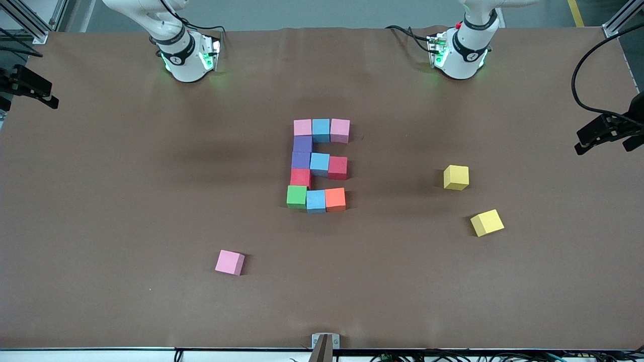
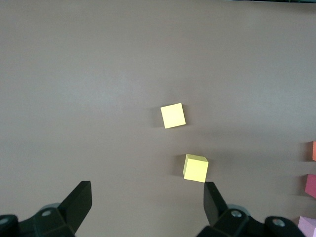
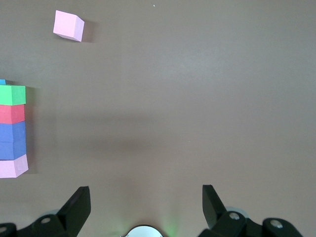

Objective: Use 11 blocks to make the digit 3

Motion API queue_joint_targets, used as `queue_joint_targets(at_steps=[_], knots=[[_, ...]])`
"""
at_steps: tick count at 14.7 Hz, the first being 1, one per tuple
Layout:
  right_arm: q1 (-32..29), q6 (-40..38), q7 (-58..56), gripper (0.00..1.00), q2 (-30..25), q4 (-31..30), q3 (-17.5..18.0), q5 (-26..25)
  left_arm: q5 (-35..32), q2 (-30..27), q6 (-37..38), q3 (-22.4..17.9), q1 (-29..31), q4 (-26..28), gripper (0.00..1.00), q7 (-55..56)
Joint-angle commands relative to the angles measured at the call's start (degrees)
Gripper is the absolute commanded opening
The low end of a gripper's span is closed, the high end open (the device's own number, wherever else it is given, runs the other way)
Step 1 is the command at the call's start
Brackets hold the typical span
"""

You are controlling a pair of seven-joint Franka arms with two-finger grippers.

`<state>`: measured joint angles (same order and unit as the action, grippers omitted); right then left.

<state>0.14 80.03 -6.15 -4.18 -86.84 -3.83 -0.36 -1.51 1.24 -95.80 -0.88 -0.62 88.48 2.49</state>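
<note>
In the front view, the digit 3 (image 1: 318, 165) is seen mid-desk, bare desk (image 1: 126, 201) all round. In the left wrist view, the left claw (image 2: 148, 205) is released above two yellow cubes (image 2: 173, 115). In the right wrist view, the right claw (image 3: 146, 205) is released beside the digit's edge; a loose pink block (image 3: 68, 25) lies apart.

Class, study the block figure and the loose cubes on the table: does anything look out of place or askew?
Yes. The figure reads like an E from the front camera, its middle blue cube set slightly off line. Three cubes lie apart: a pink one nearer the camera, and two yellow ones, the nearer one turned askew.
</note>
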Motion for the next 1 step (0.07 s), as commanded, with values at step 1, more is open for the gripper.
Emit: queue_joint_targets(at_steps=[1], knots=[[0.73, 0.31, 0.7, 1.0, -0.74, -1.05, -0.03, -1.04, 0.89, -0.98, 0.44, 0.27, -0.17, 0.03, 1.0, -0.82]])
